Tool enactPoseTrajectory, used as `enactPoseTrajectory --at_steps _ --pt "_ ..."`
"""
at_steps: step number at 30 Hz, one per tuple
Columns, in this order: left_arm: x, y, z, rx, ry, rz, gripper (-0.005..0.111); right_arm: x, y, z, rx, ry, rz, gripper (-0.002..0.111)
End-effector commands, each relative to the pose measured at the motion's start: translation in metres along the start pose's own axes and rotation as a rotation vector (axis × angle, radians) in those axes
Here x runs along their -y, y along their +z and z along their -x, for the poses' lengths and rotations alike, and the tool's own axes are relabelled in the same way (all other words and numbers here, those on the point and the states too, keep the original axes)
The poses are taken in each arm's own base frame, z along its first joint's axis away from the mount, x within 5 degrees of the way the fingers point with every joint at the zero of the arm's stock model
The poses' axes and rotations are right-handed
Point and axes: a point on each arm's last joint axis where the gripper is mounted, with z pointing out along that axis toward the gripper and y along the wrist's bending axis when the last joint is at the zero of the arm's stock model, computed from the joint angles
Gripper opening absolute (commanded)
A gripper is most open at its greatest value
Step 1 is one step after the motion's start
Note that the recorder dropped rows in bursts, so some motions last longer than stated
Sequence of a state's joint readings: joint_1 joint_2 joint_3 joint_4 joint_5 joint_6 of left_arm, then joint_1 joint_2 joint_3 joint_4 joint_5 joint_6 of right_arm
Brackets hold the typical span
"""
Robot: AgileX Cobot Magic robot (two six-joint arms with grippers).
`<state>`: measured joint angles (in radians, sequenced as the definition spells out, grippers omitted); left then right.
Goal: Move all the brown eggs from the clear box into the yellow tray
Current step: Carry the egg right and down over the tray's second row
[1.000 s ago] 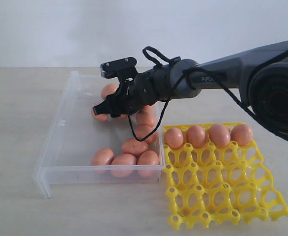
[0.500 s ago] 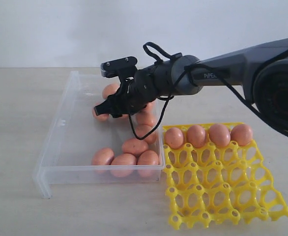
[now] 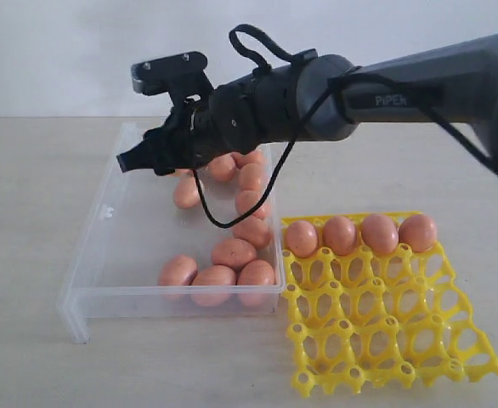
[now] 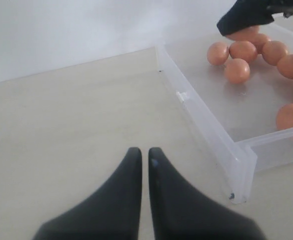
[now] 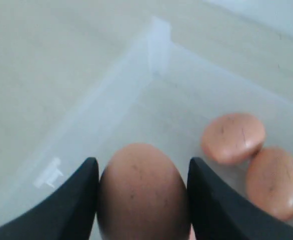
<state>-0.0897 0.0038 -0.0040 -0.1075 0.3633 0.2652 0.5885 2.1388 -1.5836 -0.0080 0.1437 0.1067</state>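
The clear box (image 3: 104, 255) sits on the left of the table, with the yellow tray (image 3: 385, 340) just beside its near right corner; only the tray's far row is filled, with four eggs (image 3: 359, 234). The right gripper (image 3: 143, 159) hangs over the box's far left part, so the tray lies well off to its right and nearer the camera. The left gripper (image 4: 144, 160), fingers together on nothing, is over bare table outside the box. About ten loose eggs (image 3: 213, 276) lie in the box. Both wrist views show the brown egg (image 5: 141, 195) clamped between the fingers, its long axis seemingly along them.
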Motion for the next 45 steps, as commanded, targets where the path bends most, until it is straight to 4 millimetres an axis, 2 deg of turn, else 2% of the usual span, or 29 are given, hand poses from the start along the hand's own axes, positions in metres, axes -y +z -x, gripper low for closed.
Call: enactPoseTrajectory --at_steps 1,2,3,4,7,12,19,23,25,32,34,35,37,39,45 --pt "0.0 0.0 -0.001 0.003 -0.012 0.004 0.004 -0.008 -0.059 0.009 0.339 0.003 0.052 0.0" --pt "0.0 0.0 -0.001 0.003 -0.012 0.004 0.004 -0.007 -0.069 -0.002 0.374 0.003 0.055 0.0" --pt "0.0 0.0 -0.001 0.003 -0.012 0.004 0.004 -0.003 -0.091 -0.015 0.462 0.001 0.046 0.0" --pt "0.0 0.0 -0.001 0.003 -0.012 0.004 0.004 0.001 -0.107 -0.021 0.533 0.014 0.022 0.0" --pt "0.0 0.0 -0.001 0.003 -0.012 0.004 0.004 0.029 -0.153 -0.069 0.613 0.114 -0.194 0.0" --pt "0.0 0.0 -0.001 0.003 -0.012 0.004 0.004 0.033 -0.182 -0.116 0.535 0.106 -0.194 0.0" --pt "0.0 0.0 -0.001 0.003 -0.012 0.004 0.004 0.036 -0.213 -0.152 0.513 0.25 -0.148 0.0" --pt "0.0 0.0 -0.001 0.003 -0.012 0.004 0.004 0.032 -0.211 -0.183 0.325 0.21 -0.103 0.0" --pt "0.0 0.0 -0.001 0.003 -0.012 0.004 0.004 0.03 -0.206 -0.19 0.27 0.183 -0.089 0.0" --pt "0.0 0.0 -0.001 0.003 -0.012 0.004 0.004 0.035 -0.185 -0.199 0.324 0.16 -0.131 0.0" --pt "0.0 0.0 -0.001 0.003 -0.012 0.004 0.004 0.036 -0.166 -0.202 0.314 0.149 -0.138 0.0" --pt "0.0 0.0 -0.001 0.003 -0.012 0.004 0.004 0.031 -0.152 -0.198 0.313 0.116 -0.096 0.0" --pt "0.0 0.0 -0.001 0.003 -0.012 0.004 0.004 0.027 -0.139 -0.192 0.314 0.093 -0.061 0.0" --pt "0.0 0.0 -0.001 0.003 -0.012 0.004 0.004 0.028 -0.132 -0.189 0.31 0.109 -0.078 0.0" --pt "0.0 0.0 -0.001 0.003 -0.012 0.004 0.004 0.03 -0.131 -0.193 0.266 0.099 -0.1 0.0"
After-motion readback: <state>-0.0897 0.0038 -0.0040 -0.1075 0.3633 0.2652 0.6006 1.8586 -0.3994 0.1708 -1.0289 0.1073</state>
